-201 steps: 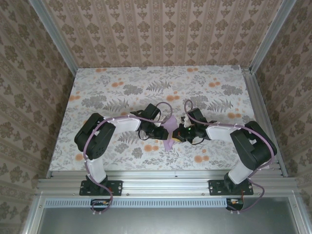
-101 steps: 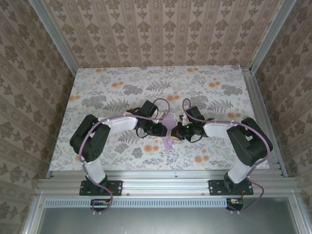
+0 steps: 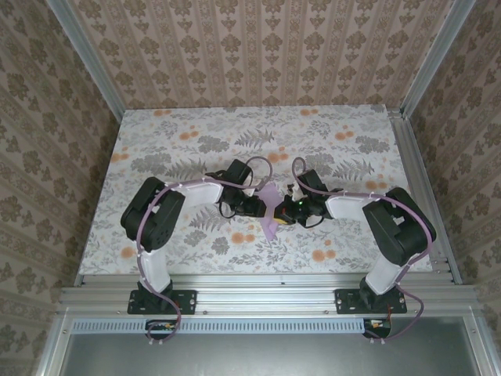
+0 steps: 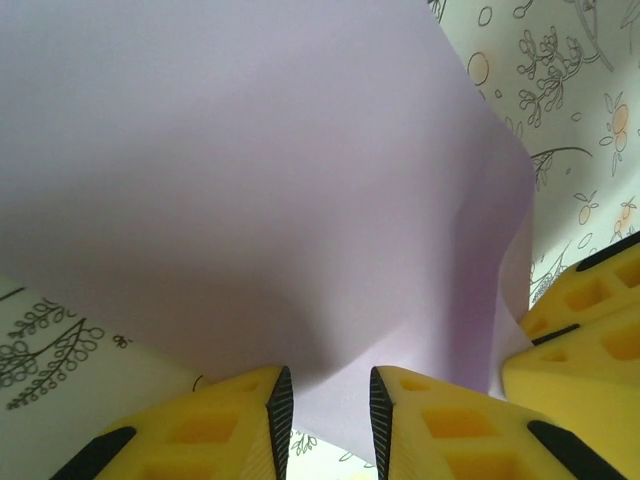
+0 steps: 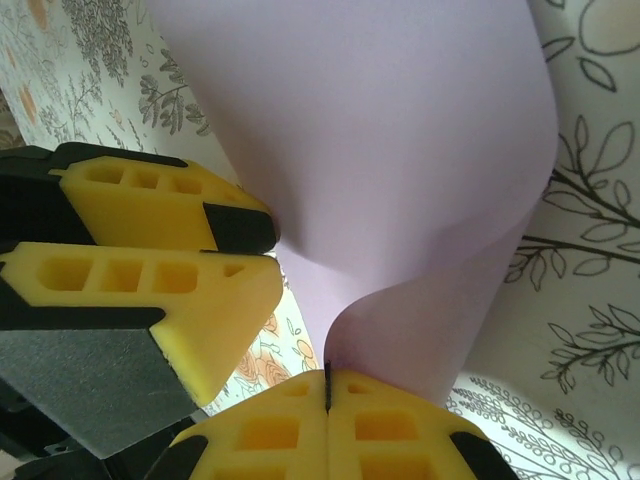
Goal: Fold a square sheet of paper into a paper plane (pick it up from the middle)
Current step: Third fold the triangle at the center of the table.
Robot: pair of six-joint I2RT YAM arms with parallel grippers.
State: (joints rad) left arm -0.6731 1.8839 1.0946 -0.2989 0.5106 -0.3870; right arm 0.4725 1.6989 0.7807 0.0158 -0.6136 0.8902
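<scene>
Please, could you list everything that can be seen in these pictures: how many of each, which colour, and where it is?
sheet of paper: one, lavender, bent, at the middle of the table between the two grippers
tablecloth: one, pale with grey leaves and orange flowers, covering the table
wallpaper: beige with a brown pattern, on the walls around the table
metal frame: one, silver, along the near edge and up the corners
left arm, right arm: two, black and white with purple cables, bolted at the near rail
left gripper: one, yellow with black pads, pads apart, paper between them
right gripper: one, yellow, shut on the paper
</scene>
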